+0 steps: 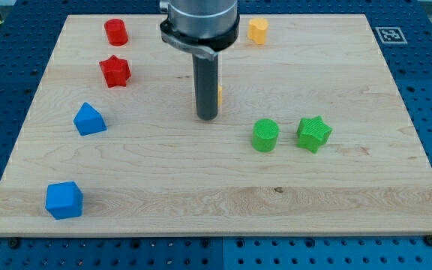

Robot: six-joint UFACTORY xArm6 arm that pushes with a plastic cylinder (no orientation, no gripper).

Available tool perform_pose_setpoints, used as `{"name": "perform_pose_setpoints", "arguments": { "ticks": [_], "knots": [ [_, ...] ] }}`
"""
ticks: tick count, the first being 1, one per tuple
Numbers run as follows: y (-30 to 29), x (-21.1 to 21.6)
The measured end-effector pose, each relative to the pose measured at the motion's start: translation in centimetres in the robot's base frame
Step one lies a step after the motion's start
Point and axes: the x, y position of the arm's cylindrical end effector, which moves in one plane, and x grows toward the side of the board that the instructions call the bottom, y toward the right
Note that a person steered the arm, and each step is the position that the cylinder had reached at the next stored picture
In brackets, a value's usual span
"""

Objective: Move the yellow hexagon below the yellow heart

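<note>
One yellow block (257, 30) sits near the view's top, right of the arm's body; I cannot tell whether it is the heart or the hexagon. A second yellow block (220, 94) is mostly hidden behind the dark rod. Only a sliver shows at the rod's right side, so I cannot tell its shape either. My tip (207, 118) rests on the board just below and left of that sliver, at or very near the block. The first yellow block lies well above it and to the right.
A red cylinder (115, 31) and a red star (115, 71) are at the upper left. A blue house-shaped block (88, 119) and a blue cube (64, 200) are at the left. A green cylinder (265, 136) and a green star (313, 133) lie right of the tip.
</note>
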Motion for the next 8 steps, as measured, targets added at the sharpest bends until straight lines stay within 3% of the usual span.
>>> {"name": "perform_pose_setpoints", "arguments": {
  "ticks": [3,5,8],
  "knots": [
    [-0.4,-1.8],
    [-4.9,-3.1],
    [-0.4,-3.2]
  ]
}}
